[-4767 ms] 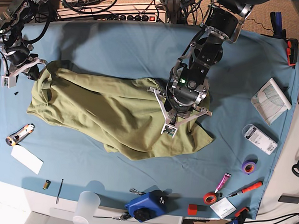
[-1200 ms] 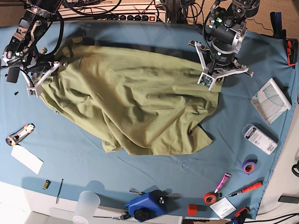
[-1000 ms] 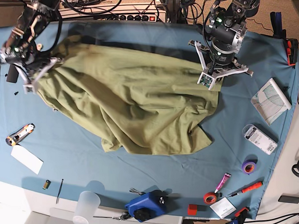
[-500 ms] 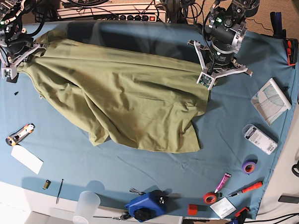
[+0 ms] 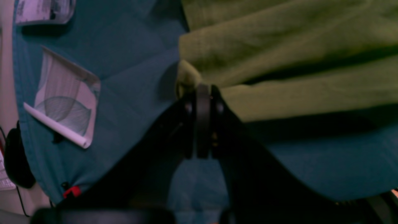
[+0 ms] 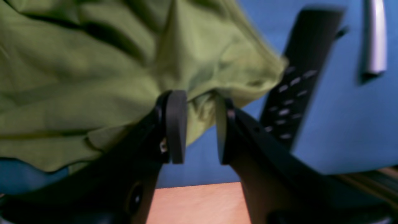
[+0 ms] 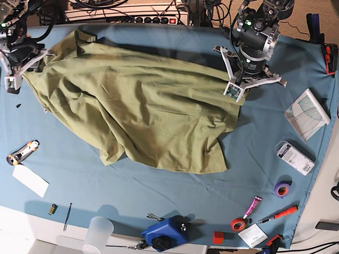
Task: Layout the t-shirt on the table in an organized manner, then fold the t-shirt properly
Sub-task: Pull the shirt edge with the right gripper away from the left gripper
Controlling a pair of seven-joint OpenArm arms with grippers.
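Spreading is nearly done: the t-shirt (image 7: 139, 111) is now stretched across the table (image 7: 155, 185), pinched by the left gripper (image 5: 199, 90), while the right gripper (image 6: 200, 124) is parted, cloth released.

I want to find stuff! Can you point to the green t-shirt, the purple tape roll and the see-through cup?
t-shirt (image 7: 142, 112), base view, middle of the spread green cloth.
purple tape roll (image 7: 282, 189), base view, on its ring, near the table's right edge.
see-through cup (image 7: 98, 234), base view, on its side wall, at the front edge.
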